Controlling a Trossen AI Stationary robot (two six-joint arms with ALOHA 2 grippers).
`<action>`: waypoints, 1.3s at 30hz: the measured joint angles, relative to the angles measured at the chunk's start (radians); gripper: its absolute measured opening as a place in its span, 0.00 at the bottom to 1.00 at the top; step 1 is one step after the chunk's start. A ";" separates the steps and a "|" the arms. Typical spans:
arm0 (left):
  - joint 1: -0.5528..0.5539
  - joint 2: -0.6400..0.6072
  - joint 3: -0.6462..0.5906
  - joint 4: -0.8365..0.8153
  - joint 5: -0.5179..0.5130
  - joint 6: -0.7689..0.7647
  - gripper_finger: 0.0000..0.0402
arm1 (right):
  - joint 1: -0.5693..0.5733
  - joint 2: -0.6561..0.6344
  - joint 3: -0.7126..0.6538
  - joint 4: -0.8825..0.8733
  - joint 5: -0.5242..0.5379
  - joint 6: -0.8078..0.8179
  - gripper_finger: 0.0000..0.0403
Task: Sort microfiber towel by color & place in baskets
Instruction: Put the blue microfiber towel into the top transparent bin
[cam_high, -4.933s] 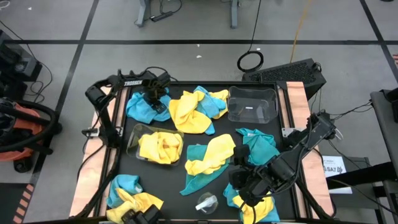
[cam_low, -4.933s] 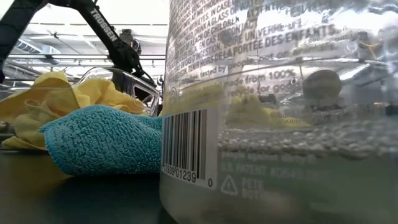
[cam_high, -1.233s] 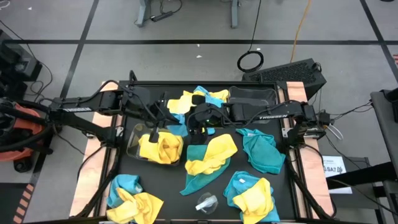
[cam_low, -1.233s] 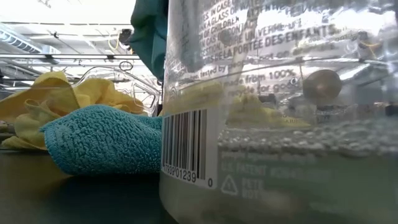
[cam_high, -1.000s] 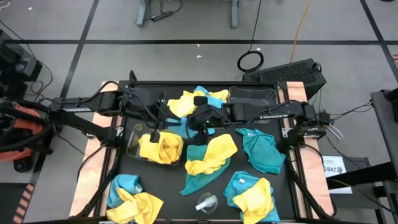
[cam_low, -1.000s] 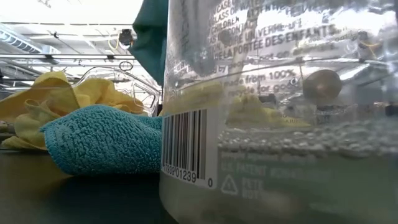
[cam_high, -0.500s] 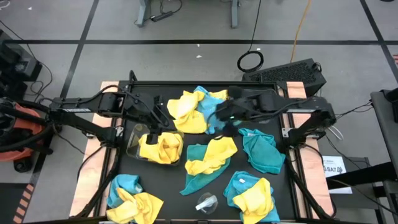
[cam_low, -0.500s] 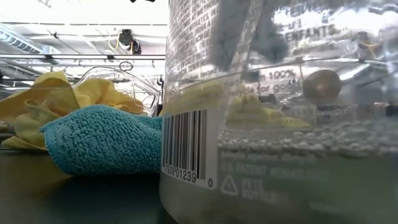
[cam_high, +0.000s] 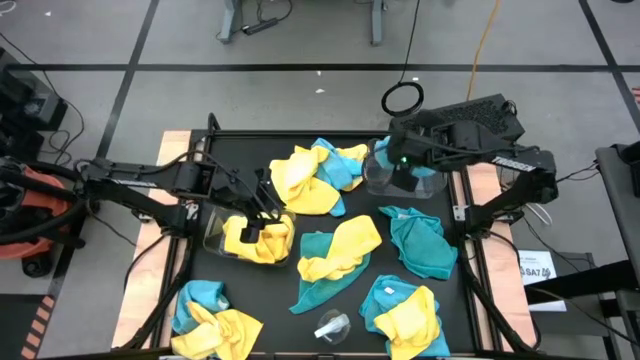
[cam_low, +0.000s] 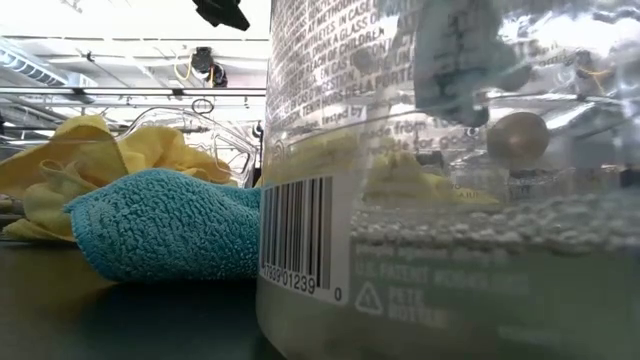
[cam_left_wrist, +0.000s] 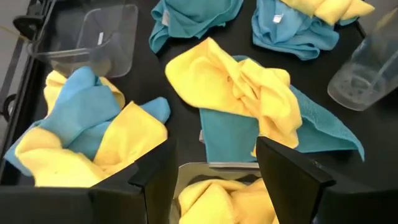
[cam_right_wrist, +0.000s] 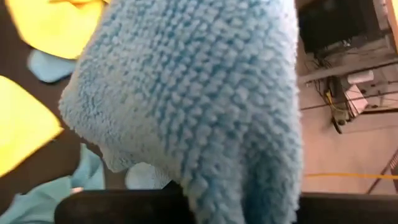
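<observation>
Yellow and teal-blue microfiber towels lie in heaps on the black table. Yellow ones fill the left clear basket. My left gripper stands open high above that basket, its fingers touching nothing. My right gripper is shut on a light blue towel and hangs over the right clear basket at the far right. My right gripper holds the light blue towel as a bunch that bulges over its fingers and hides the place of contact. The fingers slant downward. The towel hangs lifted clear above the right basket.
A mixed yellow and blue heap lies at the far middle. A yellow towel on a teal one lies mid-table, with a teal towel to its right. More heaps lie near left and near right. A clear cup sits at the near edge.
My right gripper has taken the light blue towel that lay at the far left and carried it toward the table's right edge, over the right basket, turning as it went. My left gripper has risen high above the yellow towels in the left basket.
</observation>
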 joint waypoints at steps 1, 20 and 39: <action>-0.004 0.000 -0.007 0.014 0.000 0.000 0.55 | -0.019 0.000 -0.001 0.005 -0.011 -0.019 0.00; -0.075 -0.001 -0.042 0.041 0.003 -0.028 0.55 | -0.470 -0.116 -0.613 0.484 -0.346 -0.398 0.00; -0.074 -0.001 -0.042 0.089 -0.002 -0.024 0.55 | -0.601 -0.011 -0.903 0.747 -0.471 -0.398 0.06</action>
